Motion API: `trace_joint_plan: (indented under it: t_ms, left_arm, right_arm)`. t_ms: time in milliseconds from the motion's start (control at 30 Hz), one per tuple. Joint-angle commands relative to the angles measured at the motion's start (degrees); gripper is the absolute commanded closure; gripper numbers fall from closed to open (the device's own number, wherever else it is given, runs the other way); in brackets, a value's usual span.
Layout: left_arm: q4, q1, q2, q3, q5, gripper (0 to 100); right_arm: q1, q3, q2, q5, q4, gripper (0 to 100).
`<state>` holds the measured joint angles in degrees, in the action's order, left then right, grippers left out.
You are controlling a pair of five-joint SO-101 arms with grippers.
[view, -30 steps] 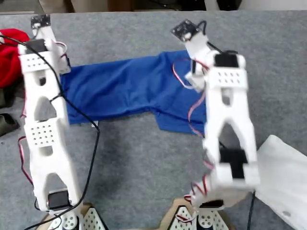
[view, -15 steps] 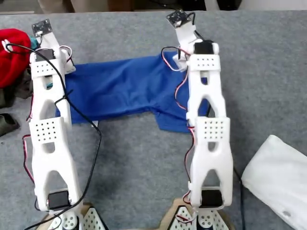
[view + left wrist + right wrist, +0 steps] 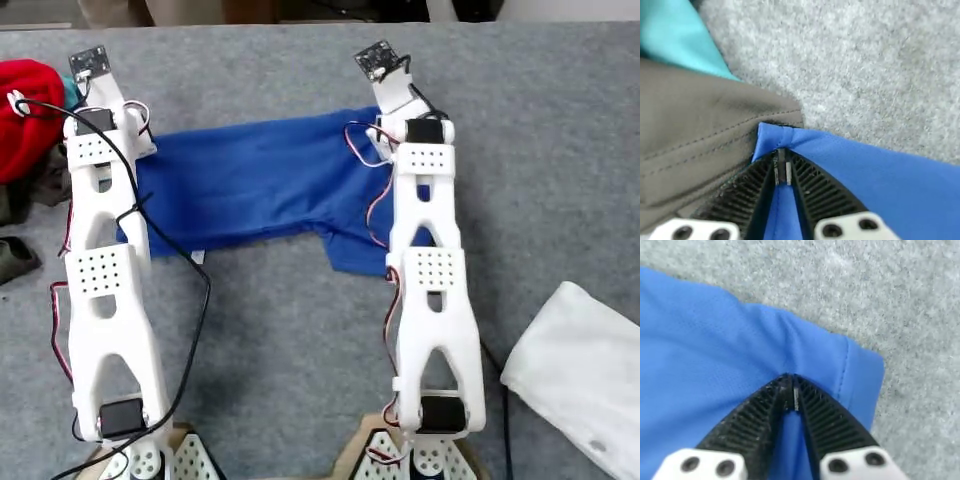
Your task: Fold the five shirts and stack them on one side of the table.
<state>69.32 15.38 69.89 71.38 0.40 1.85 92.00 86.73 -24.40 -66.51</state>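
Red cloth (image 3: 25,115) crowds the far-left edge. The blue shirt (image 3: 250,185) lies across the far middle. The left pincer (image 3: 783,172) is clamped on its left corner and the right pincer (image 3: 790,390) on its far-right edge. Grey surface (image 3: 280,330) stretches nearward, with a white shirt (image 3: 575,360) near-right.

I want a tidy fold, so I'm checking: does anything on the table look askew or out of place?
The blue fabric shirt lies uneven: one flap juts out beside the right arm, past the rest of its near edge. The left gripper and right gripper each pinch its far edge.
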Motion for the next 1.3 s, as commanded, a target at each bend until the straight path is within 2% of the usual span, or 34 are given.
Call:
trace_joint_plan:
  t_ms: [0,67,200,400,533,633,700,833,1033,1267]
  left_arm:
    - [-0.4,1.6,-0.7,2.0,-0.7,98]
    - [1.1,1.3,-1.0,2.3,-0.7,98]
    - [10.4,-1.1,-4.4,11.4,-0.7,98]
    - [21.1,-2.1,-5.1,25.1,-0.8,98]
    - [22.9,-0.4,-9.1,24.4,-0.7,98]
    - [26.5,0.2,-11.5,24.4,-0.7,98]
    - [28.2,0.0,-12.0,24.4,-0.4,98]
    - [30.9,-3.0,-10.2,23.7,9.9,98]
    - [31.5,-5.7,-1.3,20.3,16.7,98]
    - [30.0,-5.5,6.8,24.7,17.1,98]
  right_arm:
    - [-2.4,2.2,-1.5,-0.4,1.8,98.8]
    - [-2.3,4.1,-2.5,2.9,0.4,99.1]
    - [-1.0,3.2,-9.0,10.5,-1.1,99.0]
    - [-1.2,3.6,-16.7,11.2,-7.5,99.0]
    - [-0.9,3.6,-24.7,9.6,-10.9,98.8]
    - [1.1,3.4,-30.7,4.7,-18.6,98.9]
    - [3.3,3.3,-33.5,4.0,-25.1,99.0]
    - [8.7,3.1,-33.9,11.2,-34.5,99.0]
    - [12.0,0.3,-29.7,14.2,-35.9,99.0]
    - [10.9,-11.0,-27.9,14.4,-36.0,99.4]
